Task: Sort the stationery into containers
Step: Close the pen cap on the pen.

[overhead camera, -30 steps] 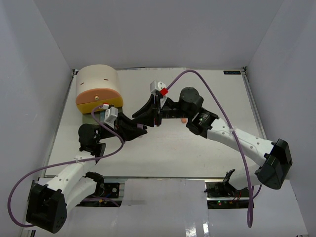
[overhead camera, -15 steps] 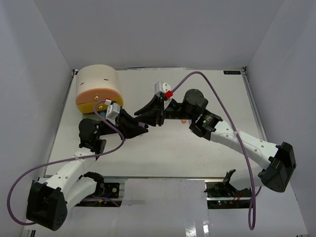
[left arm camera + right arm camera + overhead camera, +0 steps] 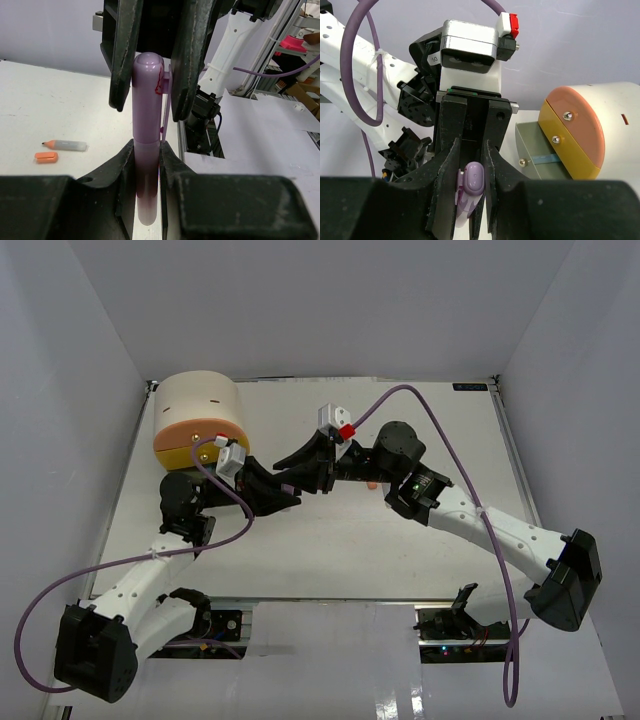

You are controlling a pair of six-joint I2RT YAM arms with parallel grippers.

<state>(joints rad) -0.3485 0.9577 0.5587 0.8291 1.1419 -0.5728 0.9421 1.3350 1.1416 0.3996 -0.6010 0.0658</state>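
Beige half-cylinder cabinet (image 3: 195,400) at the far left of the white table (image 3: 420,550). Its peach-orange drawer front (image 3: 570,107) and yellow drawer front (image 3: 565,145) sit level with each other. The grey-green drawer (image 3: 530,145) beside them stands pulled out, with a thin blue item (image 3: 547,159) lying inside. In the top view the left arm's purple cable (image 3: 205,462) loops across the drawer fronts.

A grey-bodied pen with an orange tip (image 3: 65,145) and an orange pen cap (image 3: 46,157) lie side by side on the table, well apart from both grippers.

The two grippers meet tip to tip above the table, near the cabinet. The left gripper (image 3: 147,155) pinches the barrel of the purple pen (image 3: 147,190). The right gripper (image 3: 149,107) is closed on its rounded cap end, so the pen spans the two.
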